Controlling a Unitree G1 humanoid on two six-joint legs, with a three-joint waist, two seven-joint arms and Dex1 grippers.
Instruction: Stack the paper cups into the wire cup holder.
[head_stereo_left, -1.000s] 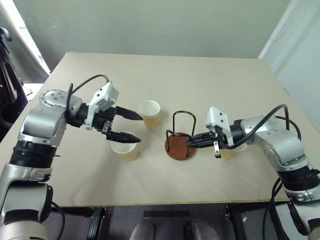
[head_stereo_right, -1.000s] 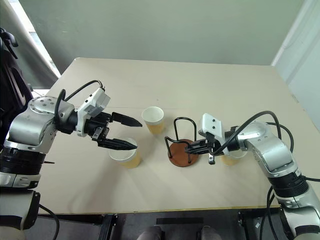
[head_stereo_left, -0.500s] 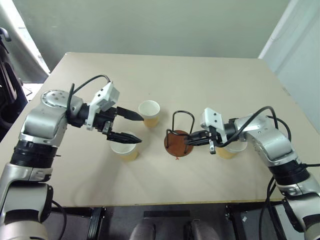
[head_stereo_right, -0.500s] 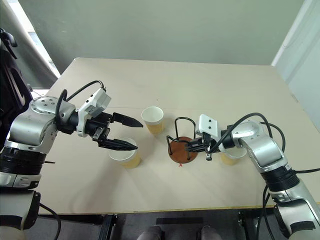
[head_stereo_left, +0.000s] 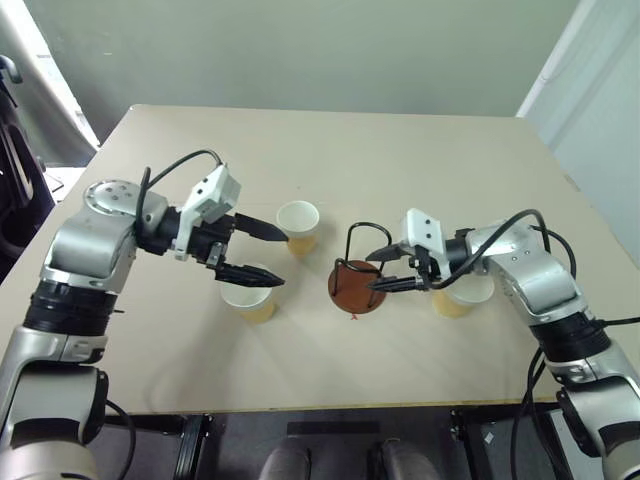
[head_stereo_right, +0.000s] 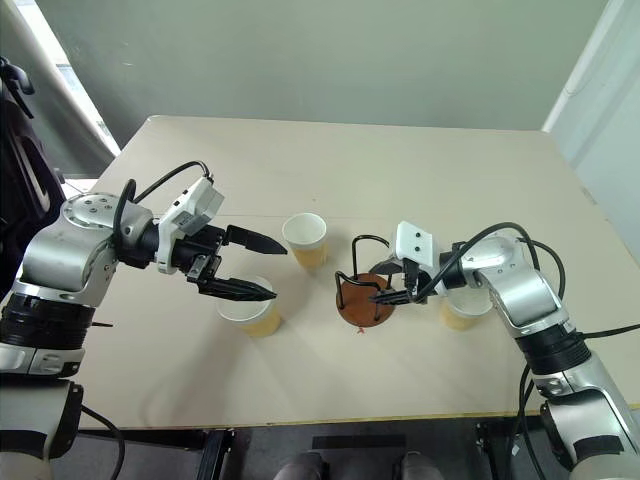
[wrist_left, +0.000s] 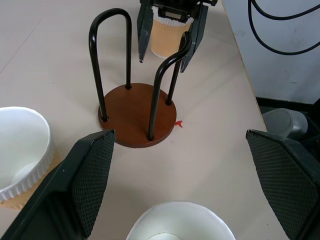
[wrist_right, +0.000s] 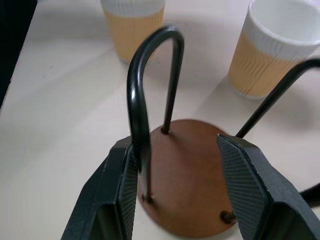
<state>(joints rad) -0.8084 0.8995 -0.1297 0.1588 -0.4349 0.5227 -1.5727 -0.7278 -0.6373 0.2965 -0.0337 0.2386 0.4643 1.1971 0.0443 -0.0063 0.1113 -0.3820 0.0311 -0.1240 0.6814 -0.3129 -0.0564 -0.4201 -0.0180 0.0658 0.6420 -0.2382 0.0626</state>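
Observation:
The wire cup holder (head_stereo_left: 357, 286), a reddish-brown disc with black wire loops, stands upright at mid-table. My right gripper (head_stereo_left: 380, 269) is open at the holder's right side, its fingers either side of one wire loop (wrist_right: 142, 100) and above the base (wrist_right: 187, 175). One paper cup (head_stereo_left: 461, 295) stands just behind that gripper. My left gripper (head_stereo_left: 279, 259) hovers open, empty, over a second paper cup (head_stereo_left: 249, 299). A third cup (head_stereo_left: 299, 226) stands just beyond it, left of the holder. All three cups are upright and empty.
A small red mark (head_stereo_left: 353, 316) shows on the tan table (head_stereo_left: 330, 160) at the holder's near edge. The table's front edge (head_stereo_left: 330, 408) runs close below the arms. A dark object stands off the table at far left (head_stereo_left: 15, 170).
My right gripper has opened from shut and moved in around the holder's wire loop. The holder's base slid slightly, uncovering the red mark. My left arm has stayed still.

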